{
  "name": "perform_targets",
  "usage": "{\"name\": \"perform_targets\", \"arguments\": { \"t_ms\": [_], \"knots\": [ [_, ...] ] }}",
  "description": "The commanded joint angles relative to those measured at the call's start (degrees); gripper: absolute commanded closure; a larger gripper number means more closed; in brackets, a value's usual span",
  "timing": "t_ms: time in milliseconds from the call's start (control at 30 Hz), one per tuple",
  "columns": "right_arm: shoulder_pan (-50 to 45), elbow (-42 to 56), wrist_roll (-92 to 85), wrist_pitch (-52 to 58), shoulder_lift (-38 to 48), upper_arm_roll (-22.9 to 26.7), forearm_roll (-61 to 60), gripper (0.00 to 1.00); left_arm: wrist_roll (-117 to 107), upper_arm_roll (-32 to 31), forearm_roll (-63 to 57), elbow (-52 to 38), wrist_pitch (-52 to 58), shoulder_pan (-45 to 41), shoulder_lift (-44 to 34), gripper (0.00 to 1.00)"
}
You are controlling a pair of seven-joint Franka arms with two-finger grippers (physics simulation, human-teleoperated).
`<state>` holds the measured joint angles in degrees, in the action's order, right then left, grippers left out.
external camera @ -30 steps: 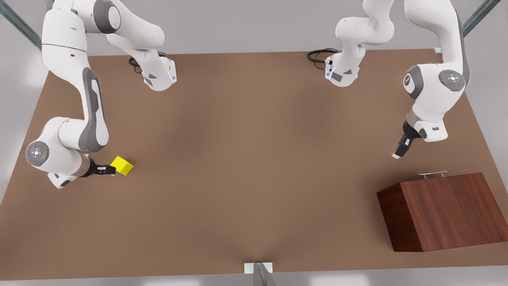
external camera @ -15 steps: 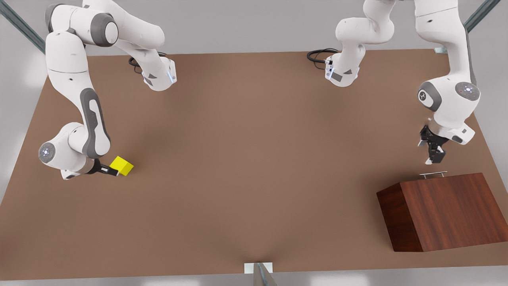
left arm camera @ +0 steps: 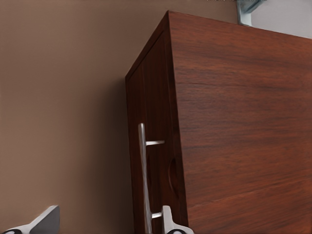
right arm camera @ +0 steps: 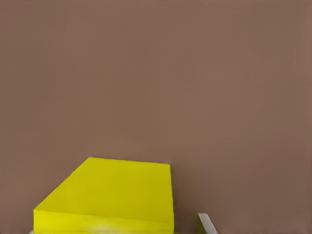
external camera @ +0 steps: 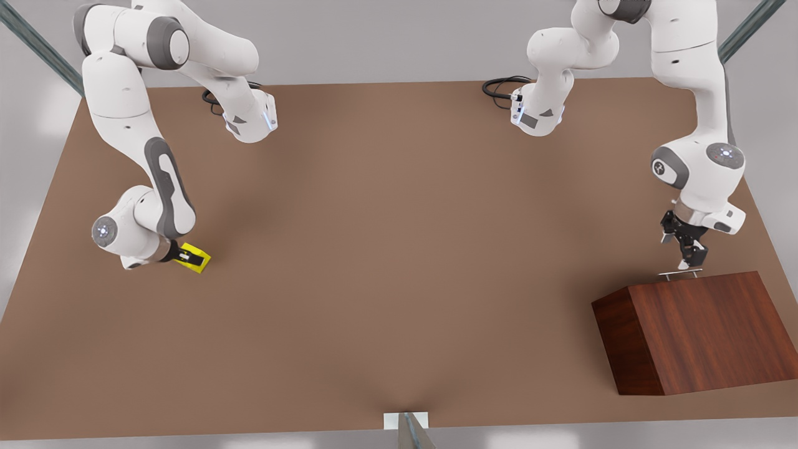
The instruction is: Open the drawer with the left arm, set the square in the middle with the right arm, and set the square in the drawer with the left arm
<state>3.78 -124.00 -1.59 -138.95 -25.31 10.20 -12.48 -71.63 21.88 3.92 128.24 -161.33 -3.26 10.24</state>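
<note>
The left claw (external camera: pixel 684 262) hangs just above the cabinet's (external camera: pixel 698 330) silver handle (external camera: pixel 681 272), its fingers (left arm camera: pixel 168 222) spread either side of the bar, gripping nothing; the drawer is closed. Far across the bench (external camera: pixel 399 249) from the cabinet, the right claw (external camera: pixel 187 255) straddles the square (external camera: pixel 194 258); whether it has clenched, I cannot tell

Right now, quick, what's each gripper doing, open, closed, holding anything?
Left gripper: open, at the drawer handle, one finger by the bar, holding nothing.
Right gripper: over the yellow square; grip cannot be told.
</note>
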Motion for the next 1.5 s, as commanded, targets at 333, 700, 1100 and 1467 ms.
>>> {"name": "perform_targets", "arguments": {
  "t_ms": [333, 700, 1100, 1467],
  "knots": [
    [-0.3, -0.2, 0.8, -1.6, -0.2, -0.1, -0.2, 0.31, 0.3, 0.0, 1.9, -0.5, -2.2, 0.3, 5.1, 0.00],
    [-1.8, 0.8, 4.8, 3.9, 6.2, -4.7, 0.0, 0.35, 0.3, 0.0, 1.8, -1.2, -2.2, 0.5, 6.5, 0.00],
    [-51.3, 38.3, 88.8, 3.3, -17.0, -8.5, -0.1, 0.34, 0.6, 0.1, 1.8, 0.3, 0.0, 1.5, 5.4, 0.00],
    [-57.6, 56.8, 111.3, 2.8, -30.4, -8.3, 1.5, 0.00, 0.8, 1.7, 1.7, 4.1, 2.9, 1.4, 1.4, 0.00]
  ]
}}
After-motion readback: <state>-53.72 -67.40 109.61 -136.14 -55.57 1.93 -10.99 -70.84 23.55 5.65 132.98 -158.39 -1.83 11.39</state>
